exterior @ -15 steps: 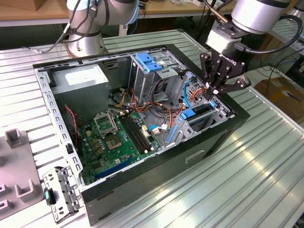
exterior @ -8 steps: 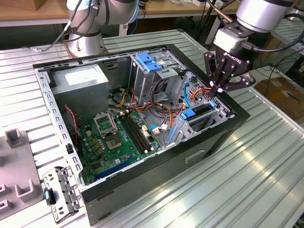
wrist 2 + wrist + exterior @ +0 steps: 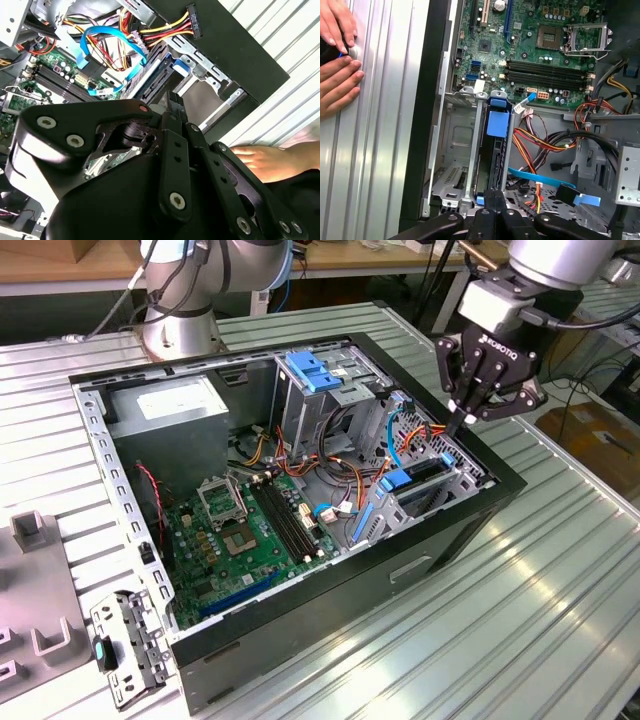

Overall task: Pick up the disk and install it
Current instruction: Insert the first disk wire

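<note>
The disk [image 3: 424,473] stands on edge in the metal drive cage at the case's corner on the exterior view's right, blue rails along its sides. In the first wrist view the disk [image 3: 492,160] shows as a dark narrow edge between the cage walls, with a blue tab [image 3: 498,122] at its far end. My gripper [image 3: 462,426] hangs right over the cage end nearest the case wall, fingers pressed together and pointing down. The shut fingertips [image 3: 495,196] are up in the air, clear of the disk. In the second wrist view the gripper [image 3: 174,100] points at the disk [image 3: 152,80].
The open computer case [image 3: 470,530] lies on a ribbed metal table. Inside are a green motherboard [image 3: 250,530], a grey power-supply box [image 3: 165,405], a blue bracket [image 3: 318,370] atop the other cage, and loose coloured cables [image 3: 400,435]. A person's hands [image 3: 337,75] rest on the table beside the case.
</note>
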Motion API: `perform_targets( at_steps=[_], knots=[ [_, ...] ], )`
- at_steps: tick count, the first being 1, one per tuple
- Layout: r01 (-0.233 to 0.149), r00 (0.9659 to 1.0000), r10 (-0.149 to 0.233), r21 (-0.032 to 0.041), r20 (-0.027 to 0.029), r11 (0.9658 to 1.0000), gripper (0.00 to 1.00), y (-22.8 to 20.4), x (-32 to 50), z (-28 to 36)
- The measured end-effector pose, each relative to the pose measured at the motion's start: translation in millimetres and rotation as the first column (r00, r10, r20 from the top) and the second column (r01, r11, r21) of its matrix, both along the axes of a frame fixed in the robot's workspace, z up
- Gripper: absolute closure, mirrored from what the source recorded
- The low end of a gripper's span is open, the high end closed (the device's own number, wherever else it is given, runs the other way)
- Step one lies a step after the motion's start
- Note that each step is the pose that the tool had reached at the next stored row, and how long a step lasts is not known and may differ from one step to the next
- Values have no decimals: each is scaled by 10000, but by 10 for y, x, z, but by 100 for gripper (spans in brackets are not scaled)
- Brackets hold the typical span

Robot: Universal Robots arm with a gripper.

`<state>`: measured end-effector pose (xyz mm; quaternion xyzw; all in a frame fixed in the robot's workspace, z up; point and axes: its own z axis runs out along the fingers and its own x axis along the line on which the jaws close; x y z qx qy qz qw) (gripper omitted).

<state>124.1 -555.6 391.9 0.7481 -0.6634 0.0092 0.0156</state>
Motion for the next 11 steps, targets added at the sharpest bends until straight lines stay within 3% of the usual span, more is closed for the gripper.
perform_targets(
  at_steps=[2, 4, 5, 7, 11],
  knots=[
    [-60, 10000, 60, 0, -1, 10000, 89, 0, 17, -2],
    [-414, 9991, 414, -2, 0, 9991, 89, 0, 22, -3],
    [-990, 9951, 990, -1, 0, 9951, 89, 0, 26, -6],
    [-1315, 9913, 1315, 1, 0, 9913, 89, 0, 57, -8],
    [-1346, 9909, 1346, 0, 0, 9909, 89, 8, 158, -7]
  ],
)
